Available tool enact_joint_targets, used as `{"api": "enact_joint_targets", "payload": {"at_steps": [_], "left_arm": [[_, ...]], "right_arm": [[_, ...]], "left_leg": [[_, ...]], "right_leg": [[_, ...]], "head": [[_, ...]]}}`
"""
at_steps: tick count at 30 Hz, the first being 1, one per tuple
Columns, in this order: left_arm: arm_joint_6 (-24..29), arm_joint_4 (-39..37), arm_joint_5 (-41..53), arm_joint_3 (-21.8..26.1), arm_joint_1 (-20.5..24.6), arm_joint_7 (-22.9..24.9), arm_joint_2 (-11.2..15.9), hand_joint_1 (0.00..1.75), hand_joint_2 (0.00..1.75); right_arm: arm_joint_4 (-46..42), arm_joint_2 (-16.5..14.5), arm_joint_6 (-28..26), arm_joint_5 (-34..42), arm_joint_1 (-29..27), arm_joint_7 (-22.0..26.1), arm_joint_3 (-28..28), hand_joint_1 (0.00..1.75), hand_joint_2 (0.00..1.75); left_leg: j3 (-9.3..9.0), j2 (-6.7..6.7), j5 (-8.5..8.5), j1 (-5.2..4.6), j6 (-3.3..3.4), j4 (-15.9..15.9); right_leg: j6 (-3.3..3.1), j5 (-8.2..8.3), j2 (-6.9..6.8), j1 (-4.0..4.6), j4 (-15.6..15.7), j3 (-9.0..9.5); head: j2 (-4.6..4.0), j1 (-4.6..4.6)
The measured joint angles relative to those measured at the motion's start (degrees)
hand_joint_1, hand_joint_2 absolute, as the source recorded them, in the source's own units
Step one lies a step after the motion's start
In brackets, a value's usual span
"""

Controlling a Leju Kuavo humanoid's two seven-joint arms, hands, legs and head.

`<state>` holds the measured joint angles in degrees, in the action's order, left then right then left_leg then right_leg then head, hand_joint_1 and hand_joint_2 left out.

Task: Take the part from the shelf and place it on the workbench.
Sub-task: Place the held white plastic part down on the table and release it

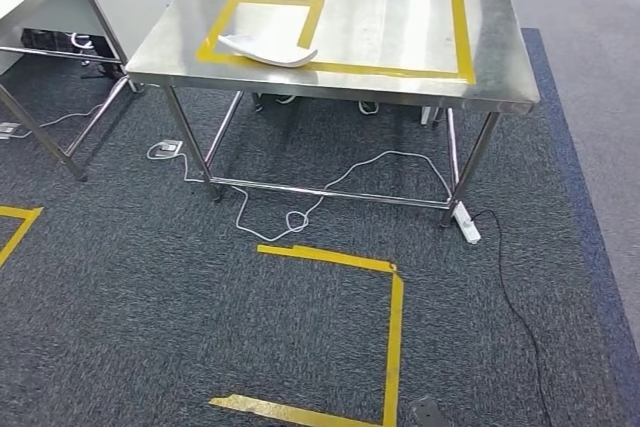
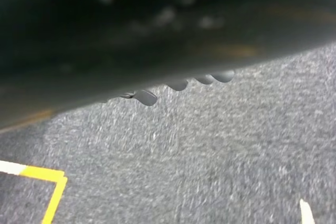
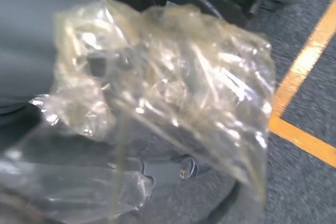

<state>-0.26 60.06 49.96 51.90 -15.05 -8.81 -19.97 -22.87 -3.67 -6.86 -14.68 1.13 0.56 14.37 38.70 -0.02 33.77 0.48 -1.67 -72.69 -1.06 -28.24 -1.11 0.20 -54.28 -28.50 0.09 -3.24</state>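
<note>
R hand (image 3: 35, 66) is wrapped in clear plastic and holds no part. Plastic covers the hand, above carpet and yellow tape (image 3: 305, 77). L hand (image 2: 178, 83): blurred fingertips, can't tell state. Workbench (image 1: 498, 37) well ahead, a white part (image 1: 266, 48) on it.
</note>
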Motion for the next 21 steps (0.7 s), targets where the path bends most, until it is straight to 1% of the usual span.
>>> {"api": "enact_joint_targets", "payload": {"at_steps": [1,2,3,4,5,6,7,8,9,10,11,12,13,14,15,16,17,18,19,20,21], "left_arm": [[0.04,-0.01,-0.26,-0.41,-0.02,0.04,-0.01,0.00,0.00],[0.10,0.00,-0.51,-0.85,-0.06,0.06,-0.01,0.00,0.00],[0.18,0.00,-0.71,-1.22,-0.11,0.08,-0.01,0.00,0.00],[0.28,-0.01,-0.88,-1.55,-0.16,0.09,-0.01,0.00,0.00],[0.44,-0.01,-1.01,-1.80,-0.19,0.09,-0.01,0.00,0.00],[0.61,-0.02,-1.12,-2.00,-0.18,0.09,-0.02,0.00,0.00],[0.77,-0.05,-1.20,-2.12,-0.17,0.09,-0.03,0.00,0.00],[0.88,-0.12,-1.24,-2.15,-0.20,0.09,-0.07,0.00,0.00],[0.93,-0.20,-1.26,-2.17,-0.21,0.08,-0.10,0.00,0.00],[0.95,-0.28,-1.25,-2.16,-0.21,0.07,-0.14,0.00,0.00],[0.95,-0.37,-1.24,-2.15,-0.20,0.03,-0.16,0.00,0.00],[0.95,-0.45,-1.23,-2.14,-0.17,-0.02,-0.16,0.00,0.00],[0.94,-0.55,-1.20,-2.13,-0.16,-0.07,-0.16,0.00,0.00],[0.94,-0.66,-1.10,-2.12,-0.15,-0.13,-0.16,0.00,0.00],[0.94,-0.81,-0.94,-2.11,-0.11,-0.24,-0.16,0.00,0.00],[0.94,-0.99,-0.61,-2.09,-0.05,-0.43,-0.16,0.00,0.00],[0.93,-1.22,-0.12,-2.00,0.04,-0.72,-0.16,0.00,0.00],[0.92,-1.50,0.43,-1.84,0.15,-1.06,-0.16,0.00,0.00],[0.91,-1.73,1.00,-1.64,0.28,-1.40,-0.15,0.00,0.00],[0.90,-1.92,1.41,-1.46,0.40,-1.69,-0.14,0.00,0.00],[0.90,-2.05,1.66,-1.29,0.51,-1.87,-0.11,0.00,0.00]], "right_arm": [[0.00,0.00,-0.04,0.18,0.00,0.10,-0.09,0.00,0.00],[-0.01,0.01,-0.10,0.42,0.01,0.22,-0.21,0.00,0.00],[-0.01,0.01,-0.15,0.67,0.03,0.31,-0.33,0.00,0.00],[-0.02,0.01,-0.20,0.93,0.03,0.41,-0.47,0.00,0.00],[-0.02,0.01,-0.22,1.17,0.02,0.50,-0.63,0.00,0.00],[-0.02,0.00,-0.23,1.38,0.04,0.57,-0.78,0.00,0.00],[-0.01,0.00,-0.22,1.57,0.06,0.63,-0.91,0.00,0.00],[0.02,0.01,-0.21,1.70,0.04,0.66,-1.01,0.00,0.00],[0.08,0.03,-0.21,1.83,0.02,0.70,-1.09,0.00,0.00],[0.15,0.04,-0.20,1.93,-0.07,0.74,-1.12,0.00,0.00],[0.22,0.06,-0.19,2.00,-0.18,0.79,-1.19,0.00,0.00],[0.26,0.07,-0.19,2.05,-0.23,0.86,-1.27,0.00,0.00],[0.28,0.07,-0.18,2.10,-0.26,0.92,-1.35,0.00,0.00],[0.31,0.07,-0.19,2.16,-0.24,1.02,-1.43,0.00,0.00],[0.34,0.07,-0.20,2.22,-0.22,1.12,-1.52,0.00,0.00],[0.39,0.07,-0.21,2.31,-0.21,1.21,-1.61,0.00,0.00],[0.43,0.08,-0.23,2.39,-0.20,1.29,-1.73,0.00,0.00],[0.46,0.09,-0.25,2.48,-0.17,1.35,-1.84,0.00,0.00],[0.48,0.10,-0.26,2.57,-0.08,1.42,-1.91,0.00,0.00],[0.48,0.11,-0.27,2.64,0.06,1.50,-1.95,0.00,0.00],[0.49,0.10,-0.27,2.69,0.22,1.57,-1.96,0.00,0.00]], "left_leg": [[-0.91,0.00,-1.46,0.05,-0.04,-0.53],[-2.58,0.00,-3.27,0.09,-0.01,0.20],[-5.16,-0.01,-4.62,0.12,0.11,2.75],[-8.37,-0.03,-4.61,0.07,0.33,6.85],[-11.35,-0.06,-3.72,0.00,0.67,11.14],[-13.43,-0.08,-2.62,-0.13,1.05,14.49],[-14.42,-0.08,-1.84,-0.32,1.49,16.55],[-14.27,-0.04,-2.04,-0.42,1.98,17.16],[-13.61,0.11,-2.70,-0.45,2.46,17.20],[-12.80,0.25,-3.47,-0.42,2.99,17.29],[-11.83,0.39,-4.34,-0.32,3.41,17.41],[-10.75,0.50,-5.18,-0.26,3.69,17.44],[-9.61,0.52,-6.05,-0.26,3.83,17.43],[-8.48,0.57,-6.95,-0.27,3.81,17.38],[-7.30,0.62,-7.87,-0.28,3.75,17.31],[-6.10,0.67,-8.79,-0.28,3.65,17.21],[-4.92,0.70,-9.68,-0.24,3.49,17.09],[-3.79,0.71,-10.53,-0.20,3.27,16.97],[-2.91,0.70,-11.31,-0.21,2.98,16.78],[-2.27,0.70,-12.03,-0.26,2.68,16.57],[-1.91,0.70,-12.79,-0.31,2.37,16.51]], "right_leg": [[0.06,0.48,-0.12,0.03,-0.57,-1.05],[0.15,1.01,-0.20,0.04,-1.25,-2.30],[0.31,1.51,-0.21,0.05,-1.95,-3.49],[0.53,1.96,-0.17,0.12,-2.58,-4.52],[0.80,2.42,-0.14,0.19,-3.02,-5.25],[1.11,2.97,-0.13,0.23,-3.25,-5.70],[1.43,3.61,-0.14,0.20,-3.26,-6.01],[1.77,4.29,-0.15,0.13,-3.11,-6.25],[2.11,4.42,-0.03,-0.01,-3.12,-6.58],[2.47,3.34,0.18,-0.12,-3.67,-7.11],[2.80,1.06,0.44,-0.19,-5.16,-7.83],[3.08,-2.23,0.68,-0.28,-7.77,-8.76],[3.30,-5.51,0.81,-0.30,-11.29,-9.62],[3.44,-7.63,0.86,-0.31,-14.96,-10.17],[3.53,-8.07,0.88,-0.32,-17.96,-10.20],[3.58,-6.87,0.88,-0.32,-19.54,-9.40],[3.59,-4.72,0.89,-0.34,-19.25,-7.71],[3.60,-2.84,0.90,-0.37,-16.95,-4.98],[3.59,-2.33,0.98,-0.41,-12.66,-1.19],[3.43,-3.13,1.10,-0.43,-7.01,2.94],[3.13,-4.47,1.25,-0.39,-2.37,6.13]], "head": [[0.00,-0.01],[0.00,0.00],[0.00,-0.03],[0.00,-0.06],[0.00,-0.03],[0.00,-0.03],[0.00,-0.01],[0.00,0.01],[0.00,-0.04],[0.00,0.00],[0.00,0.10],[0.00,0.22],[0.00,0.37],[0.00,0.43],[0.00,0.44],[0.00,0.44],[0.00,0.43],[0.00,0.43],[0.01,0.44],[0.01,0.44],[0.01,0.41]]}}
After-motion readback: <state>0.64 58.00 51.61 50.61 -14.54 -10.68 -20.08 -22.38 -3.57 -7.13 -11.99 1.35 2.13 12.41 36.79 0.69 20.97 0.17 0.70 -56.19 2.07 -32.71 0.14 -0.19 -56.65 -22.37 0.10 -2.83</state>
